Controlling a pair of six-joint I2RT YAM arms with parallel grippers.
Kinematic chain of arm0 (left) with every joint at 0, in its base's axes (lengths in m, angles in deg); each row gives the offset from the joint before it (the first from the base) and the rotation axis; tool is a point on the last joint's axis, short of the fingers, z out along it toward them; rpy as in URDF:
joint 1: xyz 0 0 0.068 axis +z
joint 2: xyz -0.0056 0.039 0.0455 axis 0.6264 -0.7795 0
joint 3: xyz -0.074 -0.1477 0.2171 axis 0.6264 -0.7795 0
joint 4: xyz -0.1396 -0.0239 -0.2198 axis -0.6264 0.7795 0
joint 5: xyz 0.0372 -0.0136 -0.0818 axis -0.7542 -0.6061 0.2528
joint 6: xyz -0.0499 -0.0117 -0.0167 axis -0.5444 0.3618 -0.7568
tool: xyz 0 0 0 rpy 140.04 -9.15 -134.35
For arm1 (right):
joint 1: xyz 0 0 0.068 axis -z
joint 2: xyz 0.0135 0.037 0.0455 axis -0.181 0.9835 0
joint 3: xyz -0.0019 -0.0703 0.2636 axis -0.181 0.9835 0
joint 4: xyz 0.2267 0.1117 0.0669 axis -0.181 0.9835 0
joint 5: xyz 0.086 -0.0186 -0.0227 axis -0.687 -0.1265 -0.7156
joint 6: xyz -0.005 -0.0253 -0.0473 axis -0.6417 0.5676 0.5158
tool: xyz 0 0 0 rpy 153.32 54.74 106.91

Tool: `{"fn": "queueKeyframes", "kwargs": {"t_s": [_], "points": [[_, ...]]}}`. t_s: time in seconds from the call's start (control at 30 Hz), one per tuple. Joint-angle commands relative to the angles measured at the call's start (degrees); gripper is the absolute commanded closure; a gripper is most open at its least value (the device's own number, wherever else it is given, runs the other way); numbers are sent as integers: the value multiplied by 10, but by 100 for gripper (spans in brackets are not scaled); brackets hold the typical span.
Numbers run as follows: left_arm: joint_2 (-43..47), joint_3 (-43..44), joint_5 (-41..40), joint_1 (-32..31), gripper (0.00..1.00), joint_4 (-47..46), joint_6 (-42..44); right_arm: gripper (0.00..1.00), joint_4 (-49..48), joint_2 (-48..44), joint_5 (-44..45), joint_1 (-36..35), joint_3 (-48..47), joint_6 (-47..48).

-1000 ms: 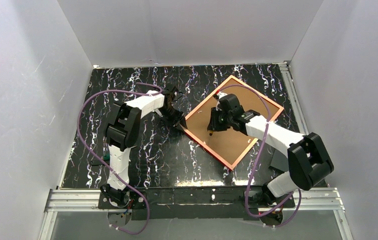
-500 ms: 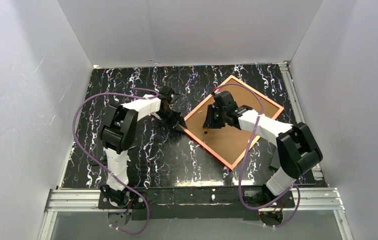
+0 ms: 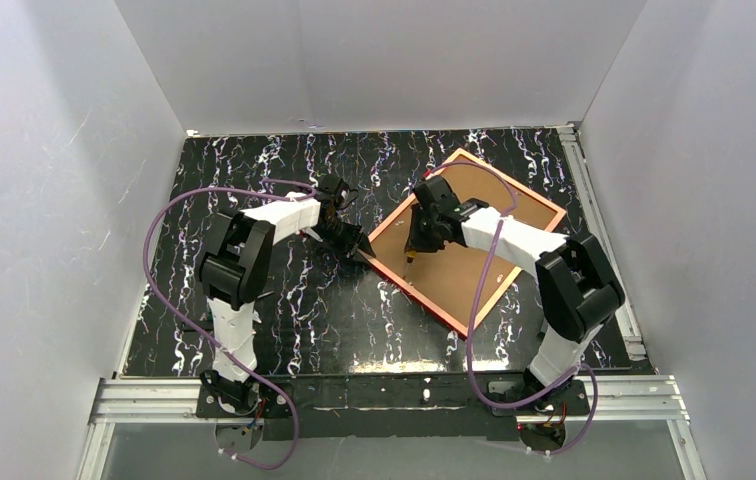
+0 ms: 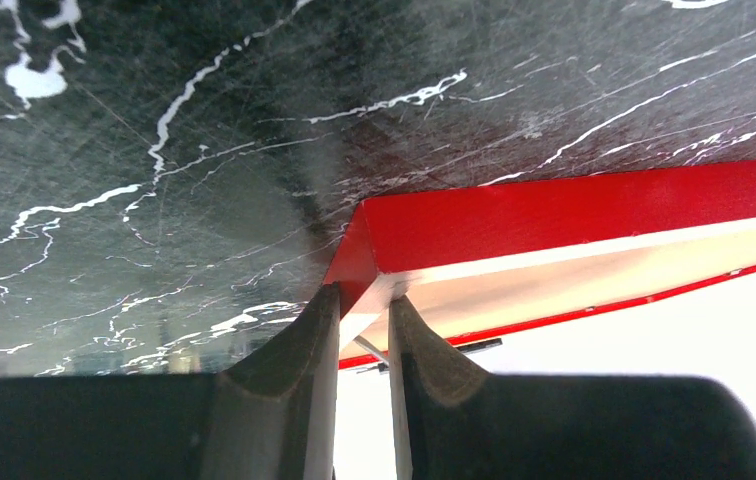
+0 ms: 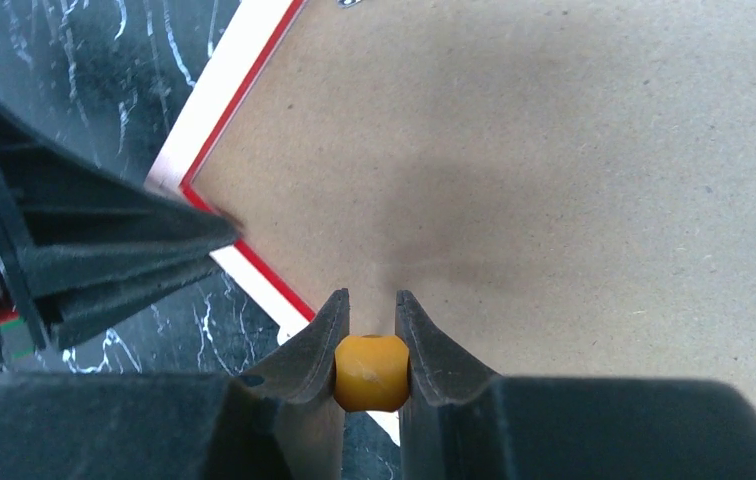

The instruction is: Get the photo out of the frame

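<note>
Now, with the frame (image 3: 416,291) lying back-up at three o'clock of the table (image 3: 284,170), our left gripper (image 4: 364,325) pinching its nine-o'clock corner and our right gripper (image 5: 370,300) clamped on an orange-handled tool (image 5: 371,372), we judge the backing board (image 5: 574,180) must lift next, the photo hidden beneath.

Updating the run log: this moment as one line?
left claw: pinching frame corner | right claw: holding orange-handled tool over backing board | frame: face down | photo: hidden

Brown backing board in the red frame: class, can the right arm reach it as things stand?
Probably yes: the right gripper hovers over the flat brown backing board with nothing between, though it is shut on a slim orange-handled tool.
</note>
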Motion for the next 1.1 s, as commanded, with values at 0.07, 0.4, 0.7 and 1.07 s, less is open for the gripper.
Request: {"fn": "queueKeyframes", "kwargs": {"t_s": [0.07, 0.4, 0.7, 1.07], "points": [[3, -28, -30, 6, 100, 43, -42, 99, 61, 32, 51, -3, -58, -49], [2, -9, -60, 6, 100, 80, -30, 99, 91, -34, 130, -33, 22, -38], [3, -3, -68, 6, 100, 107, -18, 99, 84, -61, 153, -35, 77, -17], [-8, 44, -100, 8, 100, 196, 23, 99, 136, -56, 259, -50, 83, -35]]}}
